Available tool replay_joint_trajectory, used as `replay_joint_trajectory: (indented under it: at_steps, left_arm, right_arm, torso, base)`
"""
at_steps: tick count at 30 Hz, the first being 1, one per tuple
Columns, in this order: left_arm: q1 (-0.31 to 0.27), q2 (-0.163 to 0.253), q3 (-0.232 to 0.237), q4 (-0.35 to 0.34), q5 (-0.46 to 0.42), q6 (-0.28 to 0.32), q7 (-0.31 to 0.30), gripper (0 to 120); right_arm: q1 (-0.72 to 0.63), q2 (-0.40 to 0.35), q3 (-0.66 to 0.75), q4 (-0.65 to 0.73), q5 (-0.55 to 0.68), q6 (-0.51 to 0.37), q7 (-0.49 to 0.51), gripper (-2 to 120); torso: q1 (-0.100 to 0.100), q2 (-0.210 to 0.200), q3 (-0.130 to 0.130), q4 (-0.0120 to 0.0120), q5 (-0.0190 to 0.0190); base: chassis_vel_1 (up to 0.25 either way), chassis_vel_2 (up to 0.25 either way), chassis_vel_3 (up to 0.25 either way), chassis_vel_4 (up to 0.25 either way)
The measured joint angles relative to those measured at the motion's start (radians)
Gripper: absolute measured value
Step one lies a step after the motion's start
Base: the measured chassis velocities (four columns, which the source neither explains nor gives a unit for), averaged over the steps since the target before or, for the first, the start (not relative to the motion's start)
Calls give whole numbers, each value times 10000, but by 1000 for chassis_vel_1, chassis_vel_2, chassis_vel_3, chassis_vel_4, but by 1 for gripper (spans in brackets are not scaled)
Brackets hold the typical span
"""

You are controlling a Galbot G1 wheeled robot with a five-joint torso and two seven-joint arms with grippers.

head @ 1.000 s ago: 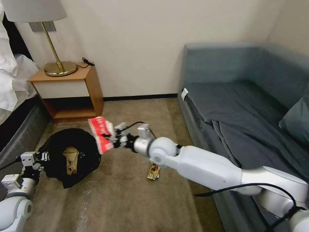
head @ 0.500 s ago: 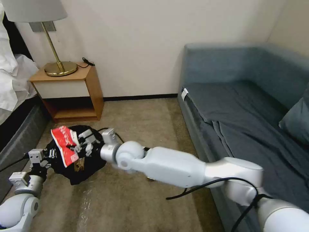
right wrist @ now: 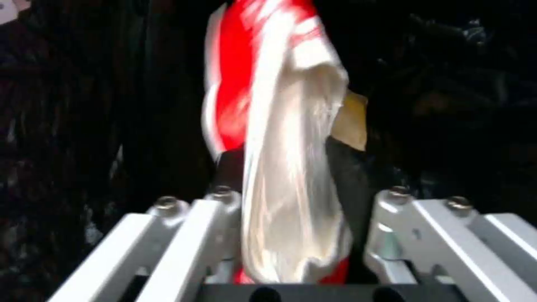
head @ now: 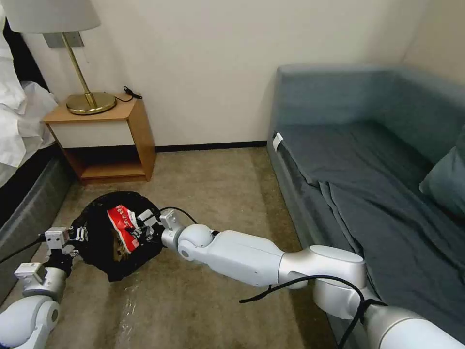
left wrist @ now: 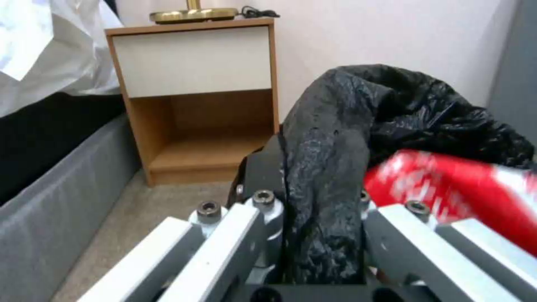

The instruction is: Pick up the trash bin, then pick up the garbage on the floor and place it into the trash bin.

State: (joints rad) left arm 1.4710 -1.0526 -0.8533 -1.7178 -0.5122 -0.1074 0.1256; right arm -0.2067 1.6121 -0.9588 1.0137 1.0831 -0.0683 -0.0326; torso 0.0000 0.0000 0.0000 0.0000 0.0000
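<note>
The trash bin (head: 97, 230), lined with a black bag, is held low over the carpet at the left. My left gripper (head: 77, 237) is shut on its bag-covered rim (left wrist: 319, 188). My right gripper (head: 140, 228) reaches across into the bin's mouth, opening to let go of a piece of garbage, a red wrapper with white lettering (head: 123, 224). That wrapper (right wrist: 268, 126) hangs between the right fingers (right wrist: 224, 167) against the dark liner. It also shows past the bag as a red wrapper (left wrist: 447, 188) in the left wrist view. A tan paper piece (right wrist: 351, 121) lies inside the bin behind it.
A wooden nightstand (head: 109, 140) with a brass lamp (head: 89, 99) stands against the wall behind the bin. A bed (head: 24, 184) runs along the left and a blue-grey sofa (head: 368, 165) fills the right. Open carpet (head: 213, 179) lies between them.
My right arm has swung left with the red wrapper, from beside the bin to over it, then down into its mouth. The left gripper keeps hold of the bin, which has shifted slightly.
</note>
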Motion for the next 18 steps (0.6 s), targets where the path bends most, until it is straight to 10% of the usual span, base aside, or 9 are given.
replay_joint_trajectory:
  at_steps: [18]
  left_arm:
    - [128,81,-157,248,-92,-290,-9,6]
  right_arm:
    - [294,-234,-41,1908,1094,-806,1057,98]
  torso:
    - [0,0,0,2,0]
  base:
    - [0,0,0,0]
